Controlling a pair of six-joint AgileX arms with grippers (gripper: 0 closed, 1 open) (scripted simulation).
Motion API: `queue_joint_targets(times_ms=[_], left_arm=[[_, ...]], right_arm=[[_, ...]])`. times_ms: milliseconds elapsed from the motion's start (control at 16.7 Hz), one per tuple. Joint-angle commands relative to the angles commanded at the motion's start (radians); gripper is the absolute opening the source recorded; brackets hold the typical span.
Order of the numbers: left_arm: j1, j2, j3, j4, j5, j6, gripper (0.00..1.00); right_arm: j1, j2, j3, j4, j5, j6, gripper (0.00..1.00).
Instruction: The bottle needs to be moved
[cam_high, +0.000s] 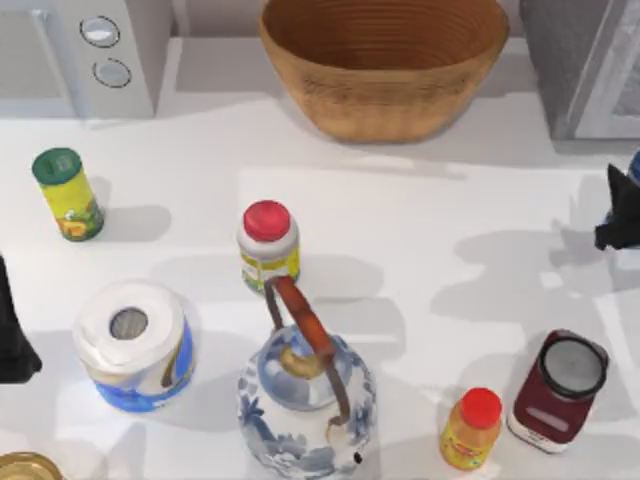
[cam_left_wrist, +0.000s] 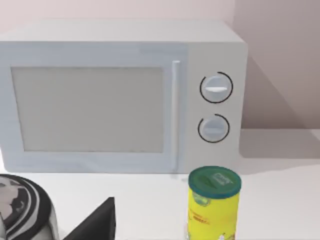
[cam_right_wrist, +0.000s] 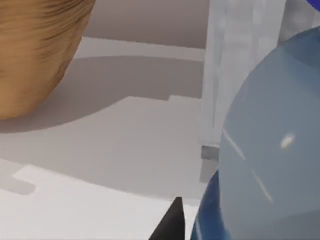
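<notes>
Right wrist view has the bottle looming right against the right end effector at the tabletop's right edge; grip state I cannot tell, so moving seems barely begun. Left end effector idles at left

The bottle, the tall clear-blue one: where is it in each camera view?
Top view: the bottle is a blue sliver at the right edge, beside the right gripper; the left gripper sits at the left edge.
Right wrist view: the bottle looms close, clear blue.
Left wrist view: faces the microwave and a green-capped can instead.
Shared landmark: the wicker basket, top and right wrist views.
</notes>
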Motion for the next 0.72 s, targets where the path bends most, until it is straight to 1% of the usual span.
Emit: queue_joint_targets(times_ms=[120, 300, 720], left_arm=[[0.0, 0.0, 0.0, 0.0, 0.0, 0.0, 1.0], [0.0, 0.0, 0.0, 0.0, 0.0, 0.0, 1.0], [0.0, 0.0, 0.0, 0.0, 0.0, 0.0, 1.0]], right_arm=[[-0.108, -0.087, -0.093, 0.008, 0.019, 0.002, 0.0], [-0.191, -0.168, -0.171, 0.02, 0.05, 0.019, 0.0], [-0.188, -0.133, -0.15, 0.043, 0.057, 0.025, 0.0]])
